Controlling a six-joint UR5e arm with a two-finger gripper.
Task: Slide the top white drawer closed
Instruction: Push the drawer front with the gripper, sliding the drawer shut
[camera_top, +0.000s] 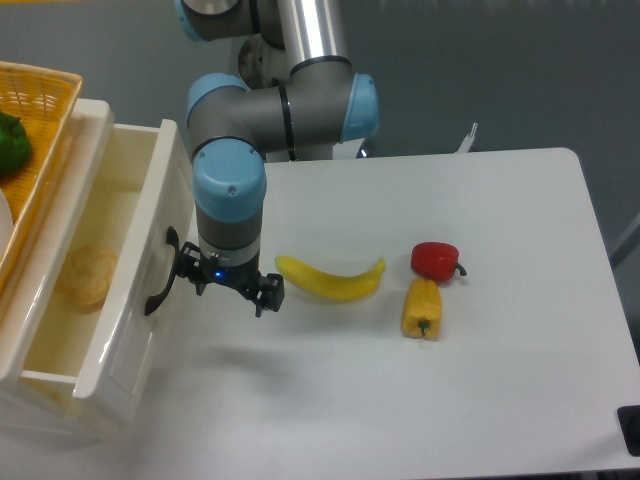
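Jaws (229, 289) spread wide, empty, left finger against black handle (160, 280) of top white drawer (110, 330).

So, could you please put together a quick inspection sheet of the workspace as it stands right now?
Surface: white table, mostly bare on its near side.
Job's things: top white drawer partly open at the left edge, black handle on its front; a round bread roll lies inside.
Clutter: yellow banana, red pepper and yellow pepper at mid-table; woven basket with a green item on top of the cabinet.
Grippers: tool open, pointing down, one finger right beside the handle; contact cannot be confirmed.
Cables: nothing seen.
Surroundings: grey wall behind; a dark object at the bottom right corner.
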